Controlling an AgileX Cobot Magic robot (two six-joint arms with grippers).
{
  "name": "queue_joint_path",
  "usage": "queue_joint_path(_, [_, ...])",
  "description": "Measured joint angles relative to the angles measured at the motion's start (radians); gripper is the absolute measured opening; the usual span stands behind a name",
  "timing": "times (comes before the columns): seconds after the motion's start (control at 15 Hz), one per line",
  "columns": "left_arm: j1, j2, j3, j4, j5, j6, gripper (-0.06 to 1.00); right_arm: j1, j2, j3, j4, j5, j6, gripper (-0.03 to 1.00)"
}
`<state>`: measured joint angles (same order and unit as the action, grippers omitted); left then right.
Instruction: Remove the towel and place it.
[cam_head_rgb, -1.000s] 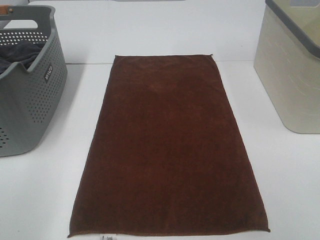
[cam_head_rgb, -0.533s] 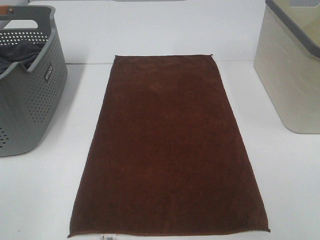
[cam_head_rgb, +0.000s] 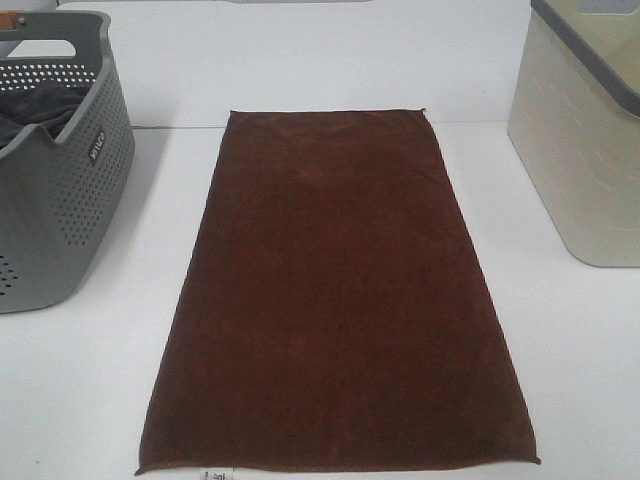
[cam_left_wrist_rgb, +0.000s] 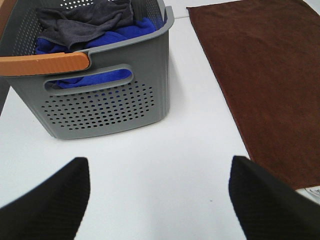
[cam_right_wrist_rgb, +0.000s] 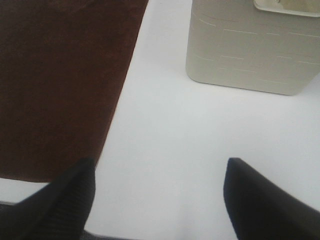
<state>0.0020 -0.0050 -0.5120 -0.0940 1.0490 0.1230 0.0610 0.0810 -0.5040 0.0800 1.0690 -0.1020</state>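
The dark reddish-brown towel (cam_head_rgb: 335, 295) lies flat and spread out on the white table, its long side running front to back, a small white tag (cam_head_rgb: 213, 476) at its near edge. Both wrist views catch a part of the towel (cam_left_wrist_rgb: 265, 80) (cam_right_wrist_rgb: 60, 85). My left gripper (cam_left_wrist_rgb: 159, 197) hovers open over bare table between the grey basket and the towel, holding nothing. Over bare table between the towel and the cream bin, my right gripper (cam_right_wrist_rgb: 157, 200) is open and empty too. Neither gripper shows in the exterior high view.
A grey perforated basket (cam_head_rgb: 75, 190) (cam_left_wrist_rgb: 107, 107) with an orange handle (cam_left_wrist_rgb: 42, 63) stands at the left, holding a dark grey cloth (cam_left_wrist_rgb: 85, 20) and a blue cloth (cam_left_wrist_rgb: 105, 77). A cream bin (cam_head_rgb: 585, 150) (cam_right_wrist_rgb: 250, 50) stands at the right.
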Motion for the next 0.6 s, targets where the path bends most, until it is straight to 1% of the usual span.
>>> queue_joint_path(0.13, [0.000,0.000,0.000,0.000,0.000,0.000,0.73,-0.049,0.000,0.000,0.002,0.000,0.000,0.69])
queue_joint_path(0.2, [0.000,0.000,0.000,0.000,0.000,0.000,0.73,-0.056,0.000,0.000,0.002,0.000,0.000,0.69])
queue_joint_path(0.6, [0.000,0.000,0.000,0.000,0.000,0.000,0.73,-0.057,-0.084,0.000,0.012,0.000,0.000,0.69])
